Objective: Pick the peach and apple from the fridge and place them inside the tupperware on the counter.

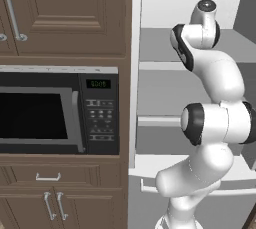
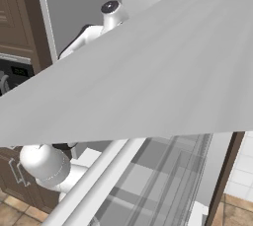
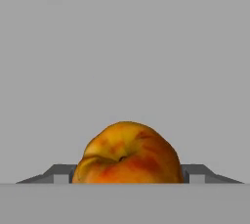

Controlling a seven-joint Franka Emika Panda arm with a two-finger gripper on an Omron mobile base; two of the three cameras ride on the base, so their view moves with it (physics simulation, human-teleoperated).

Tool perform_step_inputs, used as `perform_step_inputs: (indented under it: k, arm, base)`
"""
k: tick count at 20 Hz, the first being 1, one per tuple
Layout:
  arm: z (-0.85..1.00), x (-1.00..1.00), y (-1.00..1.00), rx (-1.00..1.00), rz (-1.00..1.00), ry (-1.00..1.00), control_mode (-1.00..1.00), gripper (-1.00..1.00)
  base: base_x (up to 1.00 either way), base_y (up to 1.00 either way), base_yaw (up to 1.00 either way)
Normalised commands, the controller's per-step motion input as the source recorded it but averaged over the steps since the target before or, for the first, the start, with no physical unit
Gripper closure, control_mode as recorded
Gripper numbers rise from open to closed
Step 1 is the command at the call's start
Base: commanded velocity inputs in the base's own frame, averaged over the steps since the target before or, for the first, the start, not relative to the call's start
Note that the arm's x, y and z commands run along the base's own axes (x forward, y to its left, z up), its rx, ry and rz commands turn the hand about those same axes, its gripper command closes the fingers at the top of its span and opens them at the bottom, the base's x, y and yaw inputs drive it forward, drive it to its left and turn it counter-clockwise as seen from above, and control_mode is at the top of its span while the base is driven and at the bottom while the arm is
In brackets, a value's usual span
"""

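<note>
Peach [image 3: 128,153] sits between fingers [image 3: 59,174] inside fridge [image 1: 165,93]; jaws spread wide, contact probably not yet made. Close evenly, squeeze gently, lift straight.

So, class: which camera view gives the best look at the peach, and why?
The hand view: the peach sits close and centred between the gripper's fingertips, against the fridge's pale inner wall. In the left base view the arm blocks it; in the right base view the open fridge door does.
</note>
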Motion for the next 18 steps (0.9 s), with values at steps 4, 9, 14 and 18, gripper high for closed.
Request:
perform_step_inputs:
  k: [4,9,14,18]
  arm:
    - [-0.15,-0.01,0.00,0.00,0.00,0.00,-1.00,1.00]
    - [-0.14,-0.46,0.00,0.00,0.00,-0.10,-1.00,1.00]
    - [0.01,-0.71,0.01,0.00,0.00,0.00,-1.00,1.00]
    - [0.22,-0.78,0.01,0.01,0.00,0.00,-1.00,1.00]
  base:
    - [0.00,0.00,0.00]
    - [0.00,0.00,0.00]
    - [0.00,0.00,0.00]
    - [0.00,0.00,0.00]
